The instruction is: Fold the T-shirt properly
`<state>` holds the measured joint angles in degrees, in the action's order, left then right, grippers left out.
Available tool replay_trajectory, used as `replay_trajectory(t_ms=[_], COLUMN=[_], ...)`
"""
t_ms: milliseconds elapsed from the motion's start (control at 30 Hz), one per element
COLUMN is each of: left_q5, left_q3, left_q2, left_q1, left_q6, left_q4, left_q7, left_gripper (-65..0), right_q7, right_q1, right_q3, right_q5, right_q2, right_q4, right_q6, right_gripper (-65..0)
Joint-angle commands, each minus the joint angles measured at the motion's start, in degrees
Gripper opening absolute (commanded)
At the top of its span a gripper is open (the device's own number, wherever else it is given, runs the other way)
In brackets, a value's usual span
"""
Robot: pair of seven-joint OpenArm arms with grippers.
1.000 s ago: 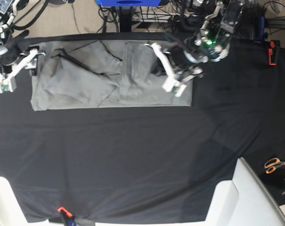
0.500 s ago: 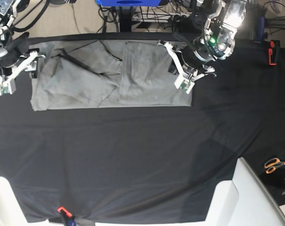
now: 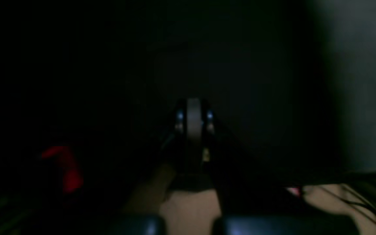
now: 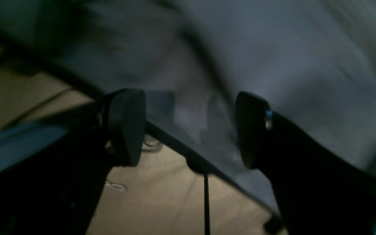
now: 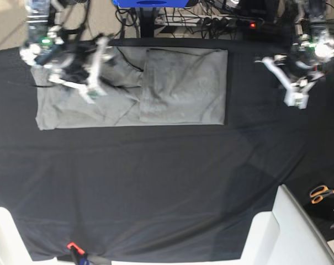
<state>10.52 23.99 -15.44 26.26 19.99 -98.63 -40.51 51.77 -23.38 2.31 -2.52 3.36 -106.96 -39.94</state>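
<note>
The right gripper [image 5: 92, 66] hovers with its jaws apart and nothing between them, over the far left part of the T-shirt [image 5: 155, 88]. In the right wrist view, its two dark pads [image 4: 127, 127] frame blurred grey fabric. The left gripper [image 5: 292, 83] has its jaws pressed together and empty, well apart from the T-shirt, beyond its right edge. The T-shirt lies folded into a wide rectangle, flat on the black cloth [image 5: 155, 187] near that cloth's far edge.
</note>
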Motion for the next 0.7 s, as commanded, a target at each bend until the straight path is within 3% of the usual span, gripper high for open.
replay_trajectory(t_ms=[0, 133, 267, 667], left_q5=[0.1, -0.1, -0.1, -0.1], left_q3=[2.2, 9.6, 13.1, 15.0], left_q2=[-0.7, -1.0, -2.0, -1.7], left_q1=[0.2, 0.7, 1.7, 1.5], left_q6=[1.4, 6.2, 8.6, 8.9], left_q4=[0.9, 11.0, 18.6, 20.3], left_q7=[0.9, 11.5, 18.4, 18.8], left_gripper=[-65.0, -65.0, -65.0, -65.0], right_q7=[-0.8, -1.1, -1.2, -1.3], right_q1=[0.1, 1.3, 3.0, 4.4], right_q3=[-1.6, -6.7, -7.9, -8.0], right_q5=[-0.2, -0.2, -0.2, -0.3], right_q2=[0.4, 2.0, 2.2, 2.4], right_q4=[-1.0, 2.5, 8.8, 15.0], right_q6=[-0.1, -0.1, -0.1, -0.1], right_gripper=[-24.6, -24.6, -24.6, -24.8])
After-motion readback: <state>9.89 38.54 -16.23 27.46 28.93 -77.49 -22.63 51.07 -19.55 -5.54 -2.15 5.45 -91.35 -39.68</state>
